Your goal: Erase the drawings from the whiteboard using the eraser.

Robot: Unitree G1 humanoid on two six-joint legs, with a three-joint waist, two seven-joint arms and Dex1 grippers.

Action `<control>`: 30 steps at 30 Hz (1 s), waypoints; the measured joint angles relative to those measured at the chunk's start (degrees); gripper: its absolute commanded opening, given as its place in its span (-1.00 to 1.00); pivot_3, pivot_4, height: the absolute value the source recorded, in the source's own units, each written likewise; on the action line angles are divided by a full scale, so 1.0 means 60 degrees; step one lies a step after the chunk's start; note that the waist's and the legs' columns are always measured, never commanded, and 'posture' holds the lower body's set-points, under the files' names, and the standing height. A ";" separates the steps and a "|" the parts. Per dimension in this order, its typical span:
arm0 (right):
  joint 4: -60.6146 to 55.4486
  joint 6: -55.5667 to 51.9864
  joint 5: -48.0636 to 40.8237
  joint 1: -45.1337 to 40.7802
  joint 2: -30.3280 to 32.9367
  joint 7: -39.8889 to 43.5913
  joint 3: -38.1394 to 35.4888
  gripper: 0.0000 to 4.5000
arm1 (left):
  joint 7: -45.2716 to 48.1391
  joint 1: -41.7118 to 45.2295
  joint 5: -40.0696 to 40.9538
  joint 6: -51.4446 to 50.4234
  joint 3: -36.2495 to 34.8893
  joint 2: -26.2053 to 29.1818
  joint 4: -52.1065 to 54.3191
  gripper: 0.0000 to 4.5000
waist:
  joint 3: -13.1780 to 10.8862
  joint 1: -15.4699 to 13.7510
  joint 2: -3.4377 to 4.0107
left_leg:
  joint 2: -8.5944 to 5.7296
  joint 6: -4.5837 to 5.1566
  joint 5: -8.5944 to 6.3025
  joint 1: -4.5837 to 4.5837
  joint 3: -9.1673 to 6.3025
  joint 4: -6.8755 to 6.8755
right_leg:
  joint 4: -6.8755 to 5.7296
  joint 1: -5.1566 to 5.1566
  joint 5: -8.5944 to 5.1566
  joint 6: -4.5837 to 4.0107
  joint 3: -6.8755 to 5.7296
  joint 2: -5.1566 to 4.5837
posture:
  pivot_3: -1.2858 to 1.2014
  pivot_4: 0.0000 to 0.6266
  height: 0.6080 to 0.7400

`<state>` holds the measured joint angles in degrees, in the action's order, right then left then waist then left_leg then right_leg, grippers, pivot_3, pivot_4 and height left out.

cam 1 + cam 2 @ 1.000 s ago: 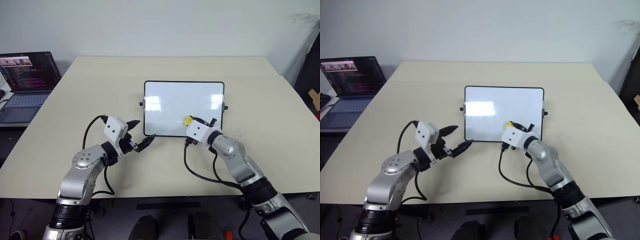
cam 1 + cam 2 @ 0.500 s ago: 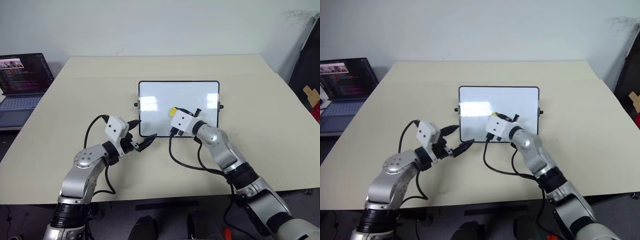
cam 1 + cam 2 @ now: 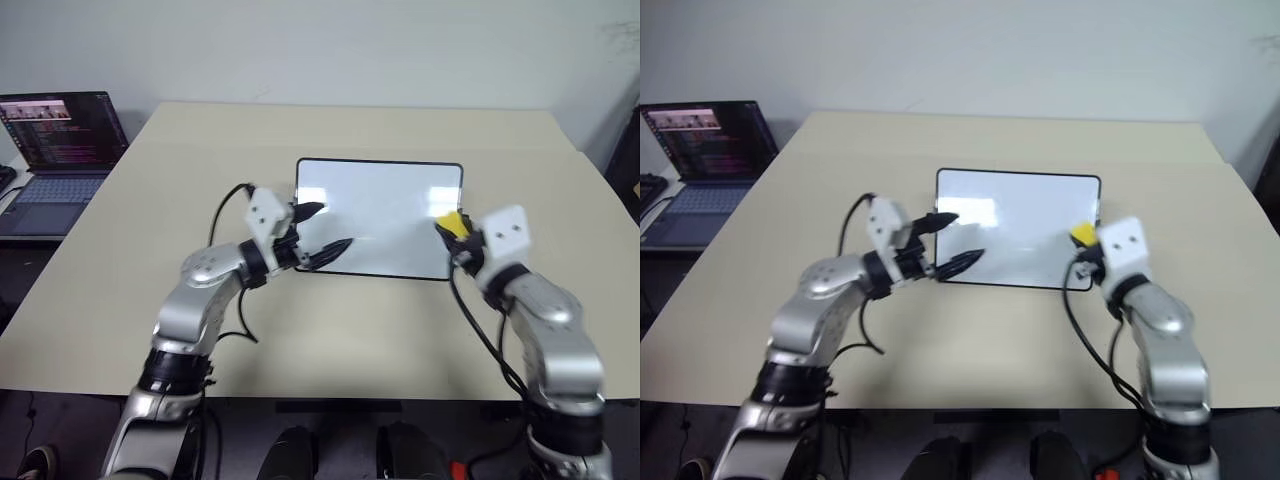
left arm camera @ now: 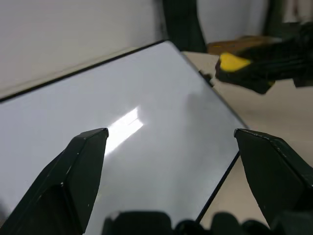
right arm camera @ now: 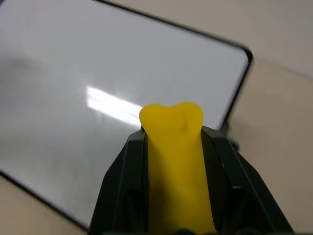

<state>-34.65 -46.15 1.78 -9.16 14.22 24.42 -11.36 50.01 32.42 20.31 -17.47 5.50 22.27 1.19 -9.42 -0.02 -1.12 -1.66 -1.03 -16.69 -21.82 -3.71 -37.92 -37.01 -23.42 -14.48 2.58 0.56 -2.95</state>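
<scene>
The right gripper pinches the yellow eraser and hangs above the whiteboard's right edge. The left gripper, jaws spread wide and holding nothing, reaches level over the board's near left corner. The board lies mid-tabletop, bare surface on all sides; a laptop sits beyond the left edge.
</scene>
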 measured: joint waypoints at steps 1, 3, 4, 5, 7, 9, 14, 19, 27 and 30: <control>-0.0114 -0.0252 -0.0128 0.0244 -0.0095 -0.0117 -0.0268 -0.50 | 0.0266 0.0223 0.0002 0.0082 0.0183 -0.0086 -0.0092 1.00 | 0.0000 0.0007 0.0000 | -0.0007 -0.0007 0.0004 -0.0007 0.0002 0.0000 | 0.0002 0.0000 -0.0002 0.0004 0.0005 -0.0006 | 0.03 -0.52 1.00; -0.0196 -0.0597 -0.0302 0.0670 -0.0324 -0.0420 -0.0944 -0.50 | 0.1082 0.0772 0.0007 0.0169 0.0720 -0.0408 -0.0395 1.00 | -0.0001 0.0034 0.0002 | -0.0018 -0.0021 0.0012 0.0000 0.0023 0.0000 | 0.0001 -0.0001 -0.0003 0.0014 0.0005 -0.0011 | 0.03 -0.52 1.00; -0.0135 -0.0712 -0.0394 0.0739 -0.0400 -0.0593 -0.1151 -0.50 | 0.1503 0.0968 0.0012 0.0243 0.1001 -0.0514 -0.0500 1.00 | -0.0003 0.0089 0.0007 | -0.0017 -0.0019 0.0011 0.0009 0.0039 0.0001 | -0.0004 -0.0001 -0.0003 0.0016 0.0012 -0.0011 | 0.03 -0.52 1.00; -0.0056 -0.0739 -0.0475 0.0739 -0.0461 -0.0724 -0.1256 -0.50 | 0.1884 0.1097 0.0024 0.0285 0.1214 -0.0596 -0.0615 1.00 | -0.0004 0.0158 0.0010 | -0.0014 -0.0012 0.0007 0.0019 0.0053 0.0004 | -0.0012 -0.0001 -0.0003 0.0016 0.0022 -0.0008 | 0.03 -0.52 1.00; 0.0228 -0.0739 -0.0544 0.0625 -0.0530 -0.0988 -0.1278 -0.50 | 0.2697 0.1319 0.0028 0.0346 0.1611 -0.0612 -0.0863 1.00 | -0.0005 0.0287 0.0014 | -0.0003 0.0016 -0.0008 0.0029 0.0054 0.0003 | -0.0022 -0.0001 -0.0004 0.0015 0.0025 0.0005 | 0.03 -0.52 1.00; 0.0676 -0.0724 -0.0623 0.0404 -0.0524 -0.1214 -0.1314 -0.50 | 0.3507 0.1558 0.0016 0.0543 0.1966 -0.0654 -0.1227 1.00 | -0.0008 0.0326 0.0020 | 0.0004 0.0019 -0.0008 0.0040 0.0066 0.0003 | -0.0032 0.0000 -0.0003 0.0014 0.0036 0.0017 | 0.03 -0.52 1.00; 0.1879 -0.0453 -0.0971 -0.0200 -0.0224 -0.1493 -0.1660 -0.50 | 0.4212 0.2131 -0.0372 0.1452 0.2288 -0.1034 -0.2406 1.00 | -0.0008 0.0281 0.0021 | -0.0001 0.0026 -0.0011 0.0035 0.0068 -0.0006 | -0.0028 0.0005 -0.0002 0.0018 0.0035 0.0013 | 0.03 -0.52 1.00; 0.2838 -0.0216 -0.1231 -0.0444 0.0109 -0.1671 -0.1809 -0.50 | 0.4264 0.2303 -0.0655 0.1936 0.2294 -0.1374 -0.2998 1.00 | -0.0009 0.0282 0.0022 | -0.0001 0.0039 -0.0018 0.0021 0.0070 -0.0004 | -0.0017 -0.0002 -0.0004 0.0023 0.0037 0.0009 | 0.03 -0.52 1.00; 0.3665 0.0039 -0.1552 -0.0566 0.0349 -0.1822 -0.1805 -0.18 | 0.4161 0.2301 -0.1008 0.2299 0.2330 -0.1760 -0.3003 1.00 | -0.0008 0.0281 0.0024 | -0.0004 0.0042 -0.0020 0.0020 0.0072 -0.0008 | -0.0021 -0.0002 -0.0004 0.0024 0.0039 0.0007 | 0.03 -0.52 1.00; 0.3851 0.0167 -0.1630 -0.0637 0.0393 -0.1878 -0.1802 0.22 | 0.4072 0.2299 -0.1094 0.2383 0.2359 -0.1845 -0.3002 1.00 | -0.0007 0.0282 0.0025 | -0.0004 0.0042 -0.0020 0.0021 0.0074 -0.0008 | -0.0023 -0.0002 -0.0003 0.0025 0.0040 0.0006 | 0.03 -0.52 1.00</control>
<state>-11.55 -45.15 -8.00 -12.98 16.57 13.15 -22.17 74.44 46.21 13.74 -3.17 19.65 11.20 -16.82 -9.47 1.67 -0.97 -1.68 -0.78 -16.81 -21.70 -3.26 -37.97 -37.15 -23.43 -14.50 2.73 0.80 -2.91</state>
